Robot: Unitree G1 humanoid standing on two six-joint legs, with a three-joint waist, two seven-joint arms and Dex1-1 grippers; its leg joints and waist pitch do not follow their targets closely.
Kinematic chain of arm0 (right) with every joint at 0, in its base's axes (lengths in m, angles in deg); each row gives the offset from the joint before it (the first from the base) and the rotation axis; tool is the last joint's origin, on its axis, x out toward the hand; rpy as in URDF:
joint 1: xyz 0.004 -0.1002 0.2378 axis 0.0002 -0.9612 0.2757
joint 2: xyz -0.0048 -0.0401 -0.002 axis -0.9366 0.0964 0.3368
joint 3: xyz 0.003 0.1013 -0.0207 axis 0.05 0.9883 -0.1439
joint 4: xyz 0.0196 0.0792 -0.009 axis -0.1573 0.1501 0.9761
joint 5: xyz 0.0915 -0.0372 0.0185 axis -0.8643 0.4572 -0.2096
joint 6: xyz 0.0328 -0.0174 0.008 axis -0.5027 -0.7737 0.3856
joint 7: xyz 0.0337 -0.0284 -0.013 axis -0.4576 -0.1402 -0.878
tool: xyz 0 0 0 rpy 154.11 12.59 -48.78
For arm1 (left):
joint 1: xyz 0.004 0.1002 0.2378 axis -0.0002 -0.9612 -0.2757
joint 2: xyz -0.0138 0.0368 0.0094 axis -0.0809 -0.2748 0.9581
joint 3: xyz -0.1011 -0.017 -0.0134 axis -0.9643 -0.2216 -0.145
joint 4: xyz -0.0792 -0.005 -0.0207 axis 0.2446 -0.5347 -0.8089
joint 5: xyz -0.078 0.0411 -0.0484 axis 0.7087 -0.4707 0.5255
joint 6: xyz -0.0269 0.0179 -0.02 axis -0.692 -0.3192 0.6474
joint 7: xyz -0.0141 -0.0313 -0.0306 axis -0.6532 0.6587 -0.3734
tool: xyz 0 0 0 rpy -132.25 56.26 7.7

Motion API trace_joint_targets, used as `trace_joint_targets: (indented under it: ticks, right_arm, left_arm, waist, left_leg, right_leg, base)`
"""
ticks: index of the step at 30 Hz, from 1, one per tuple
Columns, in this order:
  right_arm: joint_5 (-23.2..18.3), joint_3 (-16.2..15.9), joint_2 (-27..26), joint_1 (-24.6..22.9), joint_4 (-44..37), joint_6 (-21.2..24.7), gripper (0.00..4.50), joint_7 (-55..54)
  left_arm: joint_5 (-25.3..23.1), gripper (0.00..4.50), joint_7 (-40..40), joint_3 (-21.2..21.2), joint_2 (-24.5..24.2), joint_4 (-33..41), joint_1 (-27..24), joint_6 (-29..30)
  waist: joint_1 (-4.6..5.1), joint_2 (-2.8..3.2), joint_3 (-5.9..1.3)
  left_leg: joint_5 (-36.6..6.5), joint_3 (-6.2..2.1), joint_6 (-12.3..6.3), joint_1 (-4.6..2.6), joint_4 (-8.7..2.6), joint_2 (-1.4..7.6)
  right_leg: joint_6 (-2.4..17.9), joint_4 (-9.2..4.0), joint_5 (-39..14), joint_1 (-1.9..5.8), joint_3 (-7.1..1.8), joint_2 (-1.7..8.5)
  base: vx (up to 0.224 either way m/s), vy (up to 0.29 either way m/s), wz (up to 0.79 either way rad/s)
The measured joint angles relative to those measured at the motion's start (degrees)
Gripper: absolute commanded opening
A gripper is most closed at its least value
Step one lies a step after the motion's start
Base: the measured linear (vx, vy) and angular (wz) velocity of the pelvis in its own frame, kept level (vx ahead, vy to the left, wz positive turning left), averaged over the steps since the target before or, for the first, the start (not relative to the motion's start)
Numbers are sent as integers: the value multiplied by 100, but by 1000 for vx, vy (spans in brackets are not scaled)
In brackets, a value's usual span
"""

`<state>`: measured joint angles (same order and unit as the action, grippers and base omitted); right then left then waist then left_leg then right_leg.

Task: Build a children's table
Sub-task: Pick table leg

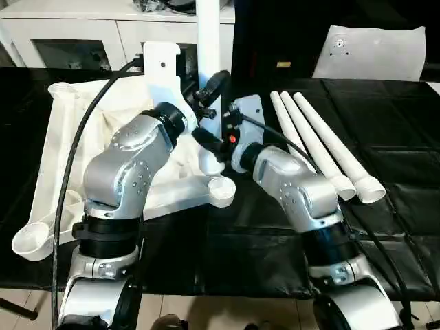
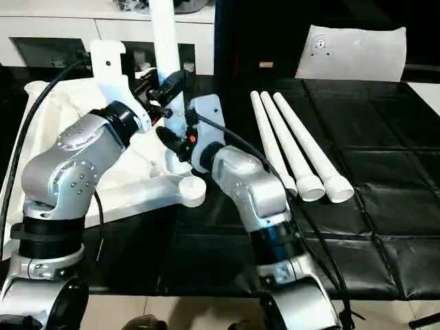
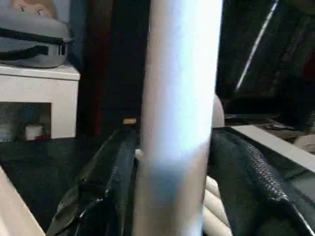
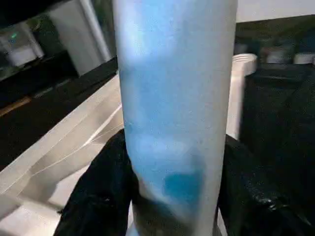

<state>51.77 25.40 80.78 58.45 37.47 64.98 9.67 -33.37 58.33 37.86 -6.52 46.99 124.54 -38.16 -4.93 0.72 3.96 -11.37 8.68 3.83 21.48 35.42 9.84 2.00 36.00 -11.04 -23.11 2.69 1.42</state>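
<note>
— Silver forearms lead the head view: left gripper (image 1: 206,93) and right gripper (image 1: 214,141) both clasp the upright leg (image 1: 208,41) over the tabletop (image 1: 75,124).

— Wrist views?

— Fingers (image 3: 246,167) flank it; right fingers (image 4: 103,196) too. Seating step: next, probably press down; three spare legs (image 1: 323,148) wait.

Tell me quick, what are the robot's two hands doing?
Left gripper: closed around the upright white leg.
Right gripper: closed around that same leg, lower down.
</note>
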Motion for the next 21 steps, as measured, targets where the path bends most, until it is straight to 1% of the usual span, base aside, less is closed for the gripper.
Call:
trace_joint_targets:
  ticks: [1, 3, 5, 8, 9, 10, 12, 14, 18, 19, 20, 21]
  right_arm:
    - [-10, 45, 1, 0, -1, 26, 193, 7]
    - [-117, 143, 17, -10, -2, 79, 193, 49]
    - [-257, 173, 78, -17, -20, 97, 193, 187]
    - [-423, 183, 210, -100, -205, 100, 193, 487]
    - [-480, 177, 298, -179, -304, 110, 193, 677]
    - [-553, 174, 392, -257, -404, 133, 193, 836]
    - [-628, 176, 507, -301, -462, 188, 193, 1069]
    - [-811, 177, 693, -441, -660, 227, 193, 1464]
    - [-1210, 181, 1104, -539, -918, 412, 191, 2237]
    - [-1268, 177, 1173, -539, -935, 430, 191, 2368]
    - [-1328, 156, 1255, -540, -962, 456, 191, 2511]
    - [-1358, 139, 1334, -544, -998, 473, 191, 2638]
  left_arm:
    - [6, 293, -26, -2, -9, 0, 0, 0]
    - [26, 295, -93, -34, -21, 0, 0, 1]
    - [111, 323, -205, -111, -68, -3, 1, 20]
    - [298, 335, -438, -149, -139, -4, 5, 129]
    - [478, 350, -564, -214, -148, -9, 13, 215]
    - [598, 350, -666, -242, -181, -12, 13, 262]
    - [751, 371, -830, -332, -236, -28, 15, 330]
    - [972, 380, -1102, -402, -315, -52, 15, 398]
    - [1582, 416, -1588, -683, -335, -234, 86, 687]
    - [1693, 423, -1643, -739, -337, -278, 138, 761]
    - [1813, 440, -1714, -799, -350, -315, 185, 847]
    - [1915, 440, -1769, -835, -378, -338, 219, 909]
  waist:
    - [6, 0, 0]
    - [14, 1, 0]
    - [20, 2, 0]
    - [15, 1, 0]
    - [10, 1, 0]
    - [0, 2, 0]
    - [-3, 2, 0]
    - [-15, 1, 0]
    - [-13, 2, 0]
    - [-14, 1, 0]
    - [-15, 2, 0]
    - [-17, 2, 0]
  left_leg:
    - [0, 0, 0, 0, 0, 0]
    - [0, 0, 0, -1, 0, 1]
    - [0, 0, 0, -2, 0, 2]
    - [0, 0, 0, -1, 0, 1]
    - [0, 0, -1, -1, 0, 1]
    - [-1, 1, -1, -1, 0, 0]
    - [0, 0, -1, -1, 0, 1]
    - [0, 1, -2, -2, 0, 0]
    - [1, 1, -4, -3, 0, 0]
    - [2, 1, -5, -4, 0, 1]
    - [2, 1, -5, -4, 0, 1]
    - [2, 1, -5, -5, 0, 1]
  right_leg:
    - [0, 0, 0, 0, 0, 0]
    - [0, 1, 1, -1, 1, -1]
    - [1, 2, 1, -1, 1, -2]
    - [1, 1, 1, 0, 1, -1]
    - [1, 1, 1, 0, 0, -1]
    - [1, 1, 1, 0, 0, -1]
    - [3, 1, 2, 0, 1, -1]
    - [3, 1, 2, 1, 1, -1]
    - [4, 1, 3, 1, 2, -1]
    - [4, 2, 4, 2, 2, -1]
    - [5, 2, 4, 2, 2, -1]
    - [5, 2, 4, 2, 2, -1]
  base:
    - [0, 0, 0]
    - [0, 0, 0]
    - [0, 0, 0]
    - [0, 0, 0]
    - [0, 0, 0]
    - [0, 0, 0]
    - [0, 0, 0]
    - [0, 0, 0]
    - [0, 0, 0]
    - [0, 0, 0]
    - [0, 0, 0]
    - [0, 0, 0]
